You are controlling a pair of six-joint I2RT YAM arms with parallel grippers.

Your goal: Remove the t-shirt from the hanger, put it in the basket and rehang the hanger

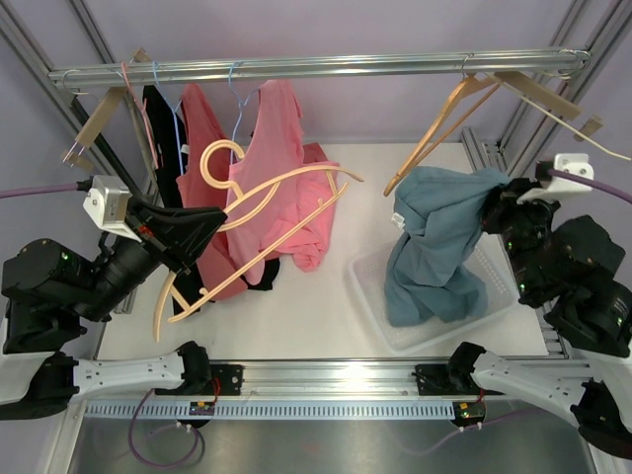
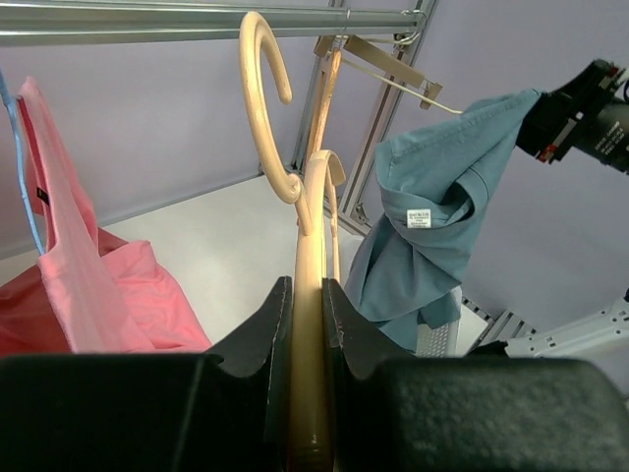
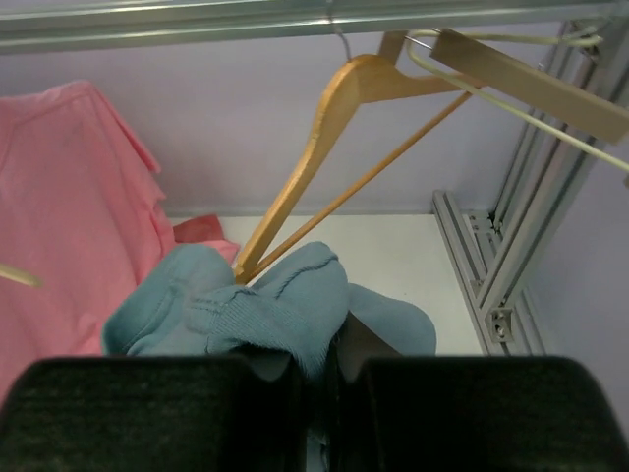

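We see the crumpled blue-grey cotton t-shirt (image 1: 434, 247) stretching out to the left from the right gripper (image 1: 497, 197), whose black jaws are pinched on a fold at the garment's upper right corner. The rest of the cloth drapes down to the left of the gripper into the clear plastic bin (image 1: 367, 291) on the white table (image 1: 296, 306). The brown wooden hanger (image 1: 434, 126) on the metal rail (image 1: 316, 67) is tilted and bare. Its lower tip comes down just beside the top of the t-shirt, and we cannot tell whether the two touch. The left gripper (image 1: 193, 247) is well apart from the t-shirt, across the table. Its jaws are pressed onto the pale curved wooden hanger (image 2: 310, 256), which is off the rail and carries no clothing. A pink garment (image 1: 286, 158) hangs on the rail behind it. From above we get the overall layout and the bin, but the jaws themselves are hard to read. The left wrist view shows the pale hanger clamped between the two black fingers (image 2: 270, 324), and across the gap it shows a small white label (image 2: 420, 218) inside the t-shirt's collar. The right wrist view shows the ribbed blue fabric bunched between that gripper's own fingers (image 3: 285, 393), with the brown hanger's arm rising behind it.
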